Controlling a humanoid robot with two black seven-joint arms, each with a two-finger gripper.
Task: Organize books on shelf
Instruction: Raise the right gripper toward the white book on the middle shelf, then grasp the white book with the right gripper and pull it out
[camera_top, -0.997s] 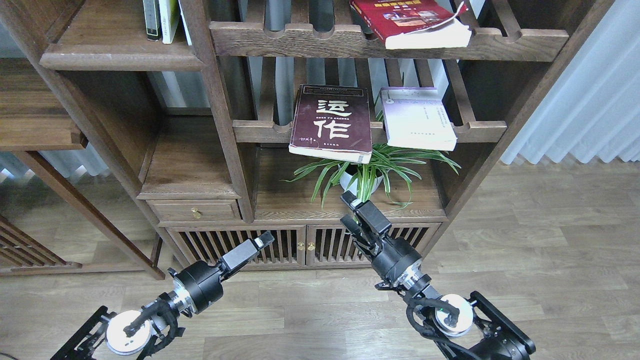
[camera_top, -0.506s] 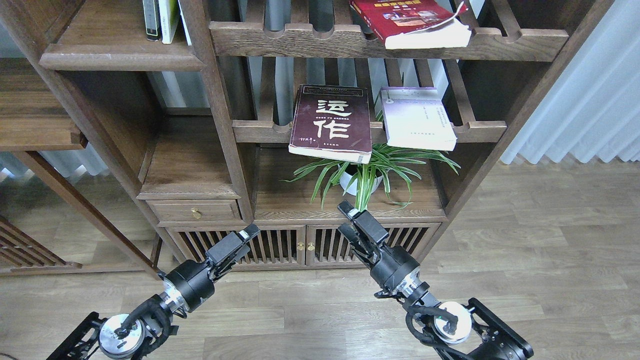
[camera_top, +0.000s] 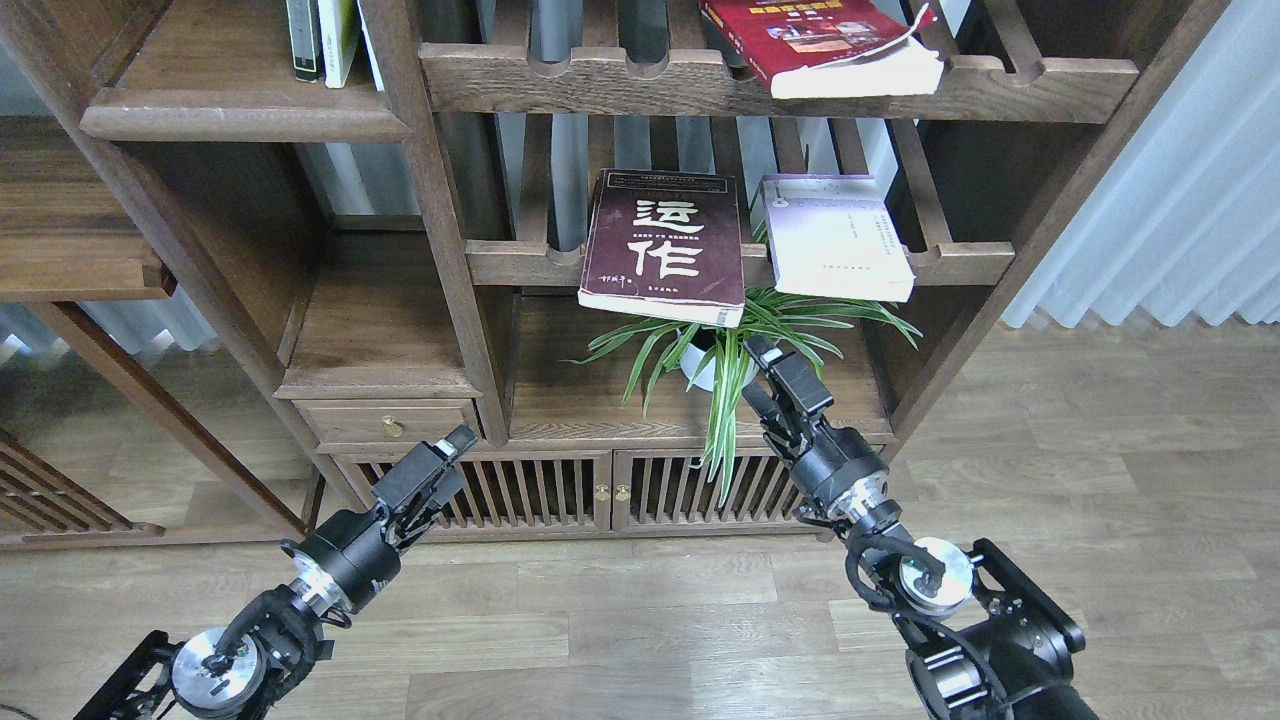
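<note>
A dark maroon book (camera_top: 662, 248) with large white characters lies on the middle slatted rack and overhangs its front rail. A pale lilac-white book (camera_top: 835, 238) lies to its right on the same rack. A thick red book (camera_top: 820, 45) lies on the top rack. The solid plank shelf (camera_top: 240, 112) is at the upper left. My right gripper (camera_top: 768, 372) is empty among the plant's leaves, below the gap between the two lower books, its fingers slightly apart. My left gripper (camera_top: 452, 452) is low, in front of the cabinet, and holds nothing; its fingers look like one dark bar.
Thin upright books (camera_top: 322, 38) stand at the back of the plank shelf. A potted spider plant (camera_top: 722, 352) sits on the lower shelf under the books. A small drawer (camera_top: 392, 422) and slatted cabinet doors (camera_top: 610, 488) are below. A curtain (camera_top: 1180, 200) hangs at the right.
My right gripper has moved forward and right, from in front of the cabinet doors into the plant leaves. My left gripper has moved to the left. The books have not moved.
</note>
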